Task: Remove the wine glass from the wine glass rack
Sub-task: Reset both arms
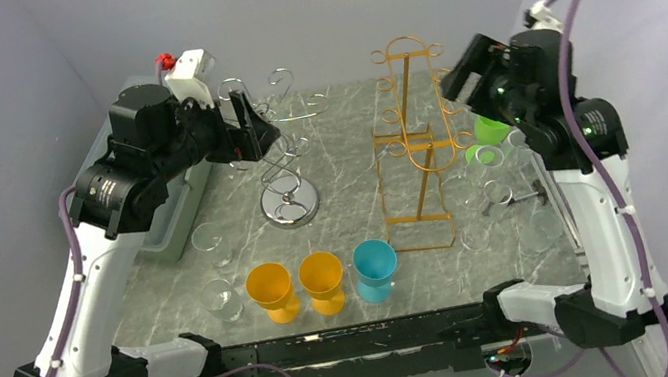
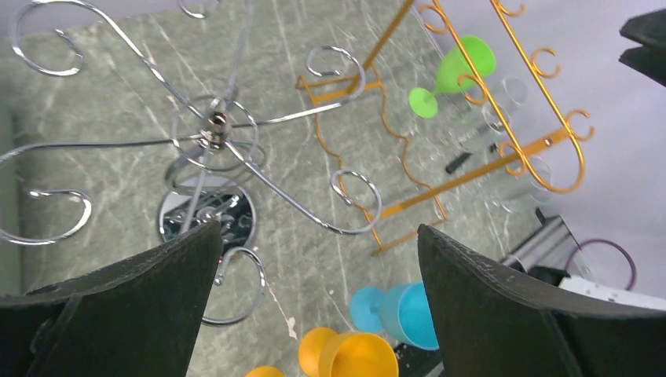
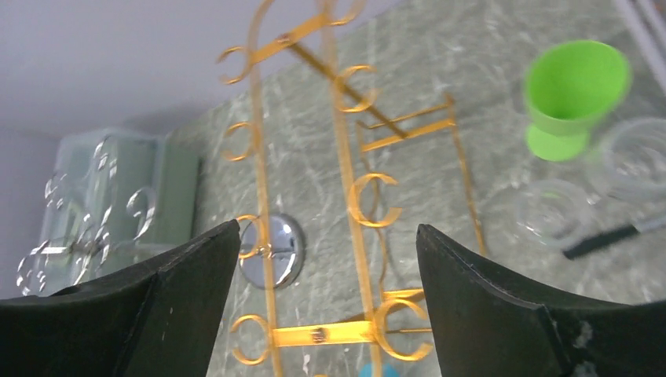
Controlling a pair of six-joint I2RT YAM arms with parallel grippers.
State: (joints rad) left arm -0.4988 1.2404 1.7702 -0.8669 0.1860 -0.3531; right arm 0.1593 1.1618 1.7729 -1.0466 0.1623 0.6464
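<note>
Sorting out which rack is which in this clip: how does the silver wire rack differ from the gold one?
The silver rack is chrome, curled arms fanning from a central post on a round base; the gold rack is a flat ladder-like frame on a rectangular foot. The silver rack stands left of the gold rack. Both stand upright with curled hooks.

Grey-veined marble bench [image 1: 342, 137]; pale translucent bin [image 1: 180, 211] at its left edge; black bar-shaped object [image 3: 598, 240] lying flat at right.
</note>
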